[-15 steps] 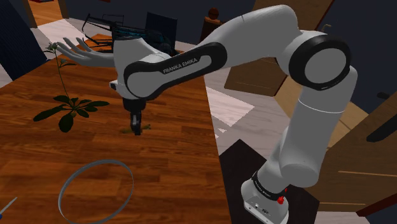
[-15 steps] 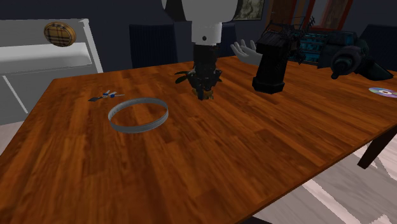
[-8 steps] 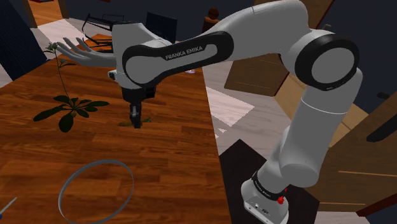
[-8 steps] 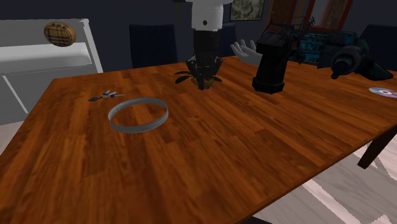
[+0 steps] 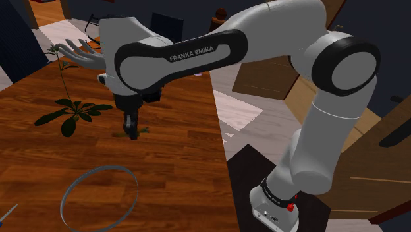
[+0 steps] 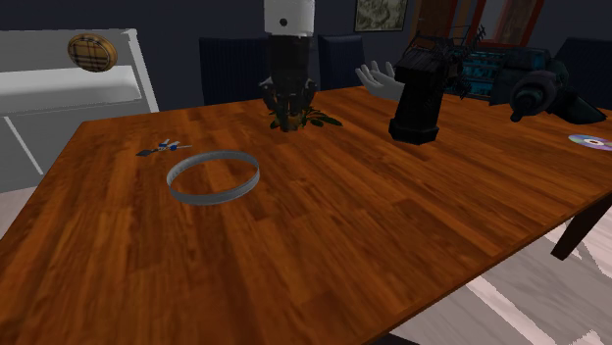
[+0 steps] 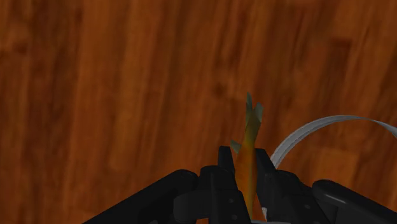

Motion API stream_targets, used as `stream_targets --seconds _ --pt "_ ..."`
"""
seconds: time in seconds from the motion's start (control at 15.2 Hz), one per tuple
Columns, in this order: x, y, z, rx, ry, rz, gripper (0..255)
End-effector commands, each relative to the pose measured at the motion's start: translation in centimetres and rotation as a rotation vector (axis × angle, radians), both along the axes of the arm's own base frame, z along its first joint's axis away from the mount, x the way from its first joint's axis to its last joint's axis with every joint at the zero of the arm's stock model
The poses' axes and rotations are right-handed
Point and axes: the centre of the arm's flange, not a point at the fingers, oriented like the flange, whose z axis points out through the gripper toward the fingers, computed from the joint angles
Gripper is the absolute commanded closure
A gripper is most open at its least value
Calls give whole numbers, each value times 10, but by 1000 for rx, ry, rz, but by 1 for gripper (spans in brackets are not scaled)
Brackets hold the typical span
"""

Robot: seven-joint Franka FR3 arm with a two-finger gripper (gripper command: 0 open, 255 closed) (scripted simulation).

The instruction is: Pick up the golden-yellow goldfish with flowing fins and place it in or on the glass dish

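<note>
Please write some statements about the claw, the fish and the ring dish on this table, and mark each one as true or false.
1. The black claw is shut on the slim orange-yellow fish. True.
2. The fish lies inside the grey ring-shaped dish. False: it is clasped between the claw's fingers, apart from the dish.
3. The dish stands on the brown wooden table. True.
4. A shiny flat disc touches the dish. False: it lies far from the dish, near the table's edge at the second exterior view's right.
</note>
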Motion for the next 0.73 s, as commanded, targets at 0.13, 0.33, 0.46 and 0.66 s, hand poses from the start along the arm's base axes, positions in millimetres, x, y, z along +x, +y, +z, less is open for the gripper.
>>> stream_targets --seconds 0.13,0.33,0.46,0.66 --pt "-28 42 -1 0 0 -1 255" --pt "-50 76 -1 0 0 -1 255" --pt "-64 98 -2 0 0 -1 255" --pt "-85 131 -2 0 0 -1 255"
